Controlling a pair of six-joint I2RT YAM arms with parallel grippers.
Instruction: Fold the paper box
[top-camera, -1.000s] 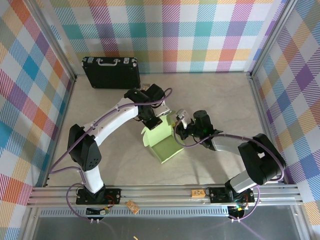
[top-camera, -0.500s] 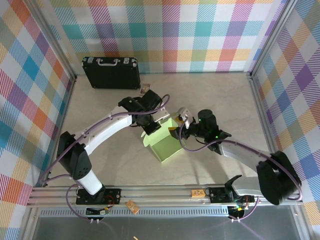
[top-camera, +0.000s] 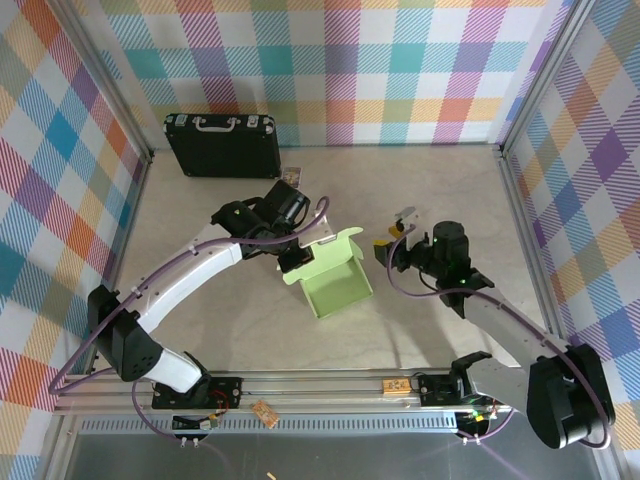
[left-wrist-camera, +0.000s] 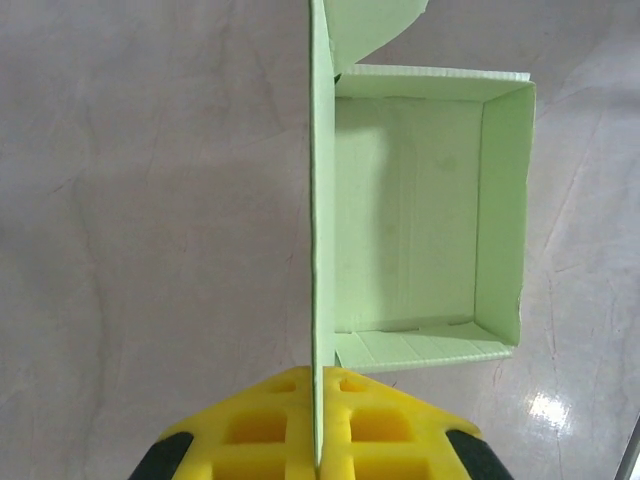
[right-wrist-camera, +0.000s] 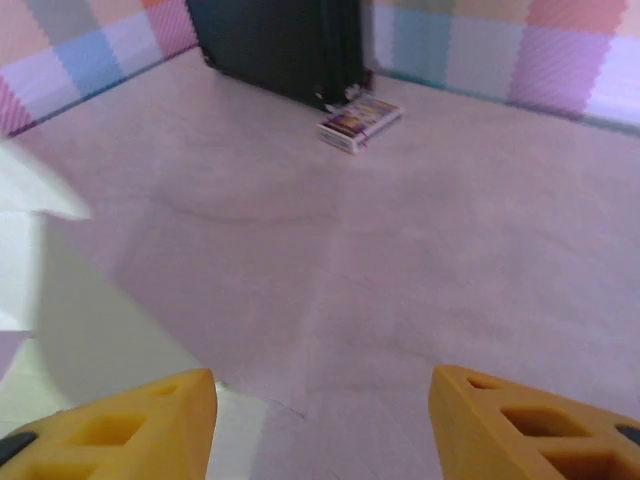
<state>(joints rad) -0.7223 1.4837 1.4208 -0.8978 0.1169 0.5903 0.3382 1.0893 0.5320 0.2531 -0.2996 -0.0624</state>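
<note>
The paper box (top-camera: 337, 285) is a pale green open tray in the middle of the table, with a flap (top-camera: 340, 240) raised at its far side. In the left wrist view its hollow inside (left-wrist-camera: 405, 200) faces the camera, with walls on all sides. My left gripper (top-camera: 293, 258) is shut on the box's raised flap, and the card edge runs straight between the yellow fingers (left-wrist-camera: 250, 430). My right gripper (top-camera: 393, 240) is open to the right of the box and apart from it. Its orange fingers (right-wrist-camera: 130, 425) have bare table between them. A blurred pale piece of the box (right-wrist-camera: 30, 330) lies at that view's left edge.
A black briefcase (top-camera: 222, 143) with a silver handle stands against the back wall. A tiny picture card (top-camera: 292, 176) lies just in front of it, also seen as the picture card (right-wrist-camera: 360, 120). An aluminium rail (top-camera: 330, 385) runs along the near edge. Chequered walls close in three sides.
My right gripper has opened, let go of the box's right side and drawn back to the right. My left gripper kept its hold and turned slightly.
</note>
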